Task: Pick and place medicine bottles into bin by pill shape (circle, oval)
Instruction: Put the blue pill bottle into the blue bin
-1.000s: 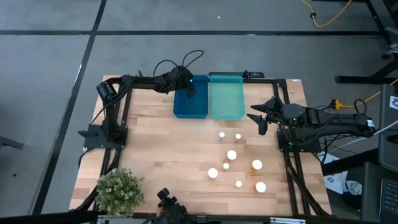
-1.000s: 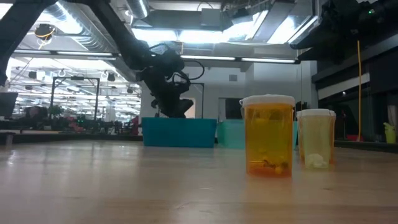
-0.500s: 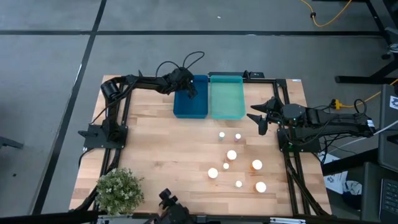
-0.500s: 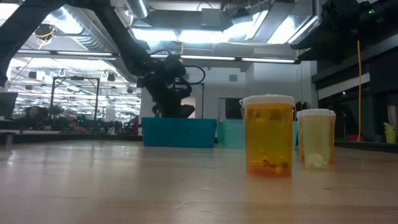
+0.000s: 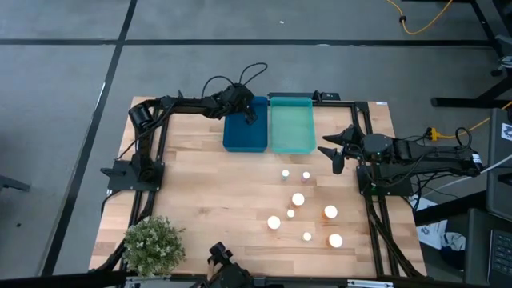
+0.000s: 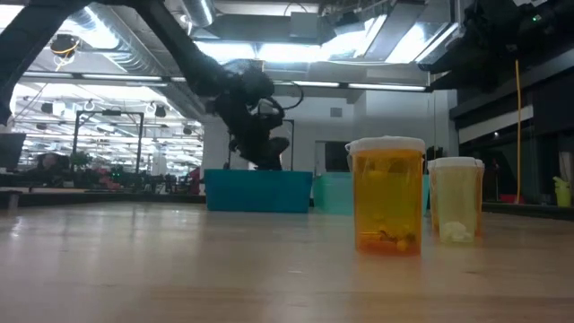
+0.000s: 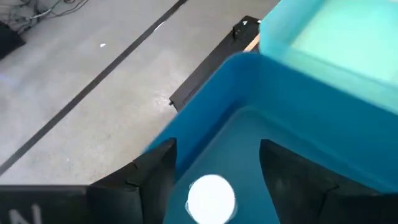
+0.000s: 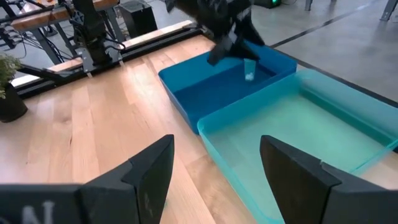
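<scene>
Standing upright, long axis vertical, a slim clear bottle point(image 8: 249, 68) with a round white cap point(image 7: 211, 198) sits between the left gripper point(image 7: 214, 180)'s parted jaws, over the smooth blue plastic bin point(image 5: 245, 132). Whether they grip it, I cannot tell. The right gripper point(image 8: 214, 168), jaws wide and empty, waits before the teal bin point(image 8: 298, 134).
</scene>
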You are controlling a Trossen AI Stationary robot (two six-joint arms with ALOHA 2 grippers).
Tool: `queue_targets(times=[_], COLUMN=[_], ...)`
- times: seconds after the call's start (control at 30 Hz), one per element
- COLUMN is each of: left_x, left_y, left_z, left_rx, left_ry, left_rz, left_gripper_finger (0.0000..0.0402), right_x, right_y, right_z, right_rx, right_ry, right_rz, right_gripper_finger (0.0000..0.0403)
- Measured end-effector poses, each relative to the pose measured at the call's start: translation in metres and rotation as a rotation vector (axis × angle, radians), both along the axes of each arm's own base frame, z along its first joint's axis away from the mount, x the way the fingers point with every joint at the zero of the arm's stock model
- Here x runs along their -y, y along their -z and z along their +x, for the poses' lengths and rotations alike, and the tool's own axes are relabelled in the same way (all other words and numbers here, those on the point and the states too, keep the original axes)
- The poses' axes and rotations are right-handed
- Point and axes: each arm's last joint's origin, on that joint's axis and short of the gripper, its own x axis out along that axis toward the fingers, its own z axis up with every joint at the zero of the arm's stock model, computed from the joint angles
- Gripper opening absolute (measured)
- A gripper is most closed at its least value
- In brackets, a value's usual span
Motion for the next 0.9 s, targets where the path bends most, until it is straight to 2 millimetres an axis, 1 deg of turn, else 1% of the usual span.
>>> queue_targets(times=[0.1, 0.2, 0.33, 0.47, 0.57, 0.67, 0.8, 0.9], left_x=[0.007, 0.026, 0.067, 0.116, 0.153, 0.187, 0.227, 0.249], left_y=[-0.025, -0.054, -0.088, -0.108, -0.110, -0.106, -0.087, -0.078], left_z=[0.001, 0.004, 0.012, 0.019, 0.028, 0.036, 0.050, 0.060], left_rx=[0.012, 0.043, 0.093, 0.122, 0.110, 0.097, 0.077, 0.101], left_ry=[0.005, 0.058, 0.193, 0.329, 0.431, 0.522, 0.575, 0.628], left_rz=[-0.015, -0.078, -0.113, -0.106, -0.116, -0.130, -0.190, -0.191], left_gripper_finger=[0.0229, 0.0227, 0.0223, 0.0223, 0.0224, 0.0222, 0.0220, 0.0220], right_x=[0.000, 0.000, 0.000, 0.000, 0.000, 0.000, 0.000, 0.000], right_y=[0.002, 0.001, 0.001, 0.001, 0.001, 0.001, 0.001, 0.001], right_z=[-0.001, -0.001, 0.000, 0.000, 0.000, 0.000, 0.000, 0.000], right_rx=[-0.018, -0.015, -0.012, -0.012, -0.011, -0.010, -0.011, -0.011], right_ry=[0.000, 0.001, 0.001, 0.002, 0.002, 0.002, 0.002, 0.002], right_rz=[0.002, 0.002, 0.003, 0.005, 0.006, 0.006, 0.006, 0.006], right_gripper_finger=[0.0240, 0.0240, 0.0240, 0.0240, 0.0240, 0.0240, 0.0240, 0.0240])
